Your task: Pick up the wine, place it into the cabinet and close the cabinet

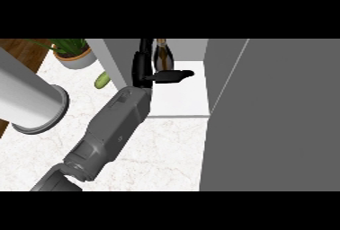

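Just beyond the thumb of the left hand [161, 75], as seen from the head view, the wine [163, 55] stands upright on the white floor of the cabinet [178, 96], its dark shoulder and slim neck showing above the hand. The thumb is seen stretched out straight toward the right, with the fingers raised along the bottle's left side; nothing is curled round the glass, and whether the fingers touch it cannot be told. The grey forearm runs back from the hand across the marbled table [166, 152]. To the right of the hand the grey cabinet door [272, 117] stands open. Left of the forearm a pale cylinder on a round base [30, 101], a potted plant [72, 51] and a small green thing [102, 80] are seen, well apart from the bottle. The right hand is not in view.

The bottle is judged heavy for its width, rigid, smooth and slippery, and breakable if tipped. A hold round the wide body below the shoulder would be safest; the narrow neck would let it swing.
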Action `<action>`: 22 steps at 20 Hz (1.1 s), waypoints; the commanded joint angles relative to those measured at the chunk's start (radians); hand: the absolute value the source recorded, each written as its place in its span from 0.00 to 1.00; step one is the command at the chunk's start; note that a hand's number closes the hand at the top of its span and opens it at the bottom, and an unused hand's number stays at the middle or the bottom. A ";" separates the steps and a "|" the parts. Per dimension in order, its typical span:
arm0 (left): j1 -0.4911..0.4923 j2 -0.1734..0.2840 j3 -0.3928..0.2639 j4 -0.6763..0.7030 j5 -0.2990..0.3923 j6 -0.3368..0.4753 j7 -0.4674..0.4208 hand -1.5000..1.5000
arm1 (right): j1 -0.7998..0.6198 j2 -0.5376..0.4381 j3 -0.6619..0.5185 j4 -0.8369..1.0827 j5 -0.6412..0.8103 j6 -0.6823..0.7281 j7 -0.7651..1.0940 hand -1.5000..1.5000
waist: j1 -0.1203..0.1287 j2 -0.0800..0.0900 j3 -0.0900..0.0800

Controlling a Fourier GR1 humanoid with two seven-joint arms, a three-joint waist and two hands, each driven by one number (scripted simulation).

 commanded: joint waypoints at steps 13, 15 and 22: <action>0.397 0.014 -0.153 -0.600 -0.058 0.071 0.133 0.00 | 0.077 -0.036 -0.010 -0.218 -0.072 -0.016 0.067 0.00 | 0.022 -0.011 0.001; 0.448 0.039 -0.188 -0.716 -0.069 0.086 0.180 0.00 | 0.021 -0.012 0.018 -0.196 -0.025 -0.049 0.085 0.00 | 0.030 -0.010 0.000; 0.688 0.121 -0.289 -1.041 -0.119 0.128 0.222 0.00 | 0.026 -0.048 -0.006 -0.211 -0.059 -0.030 0.086 0.00 | 0.021 -0.006 0.000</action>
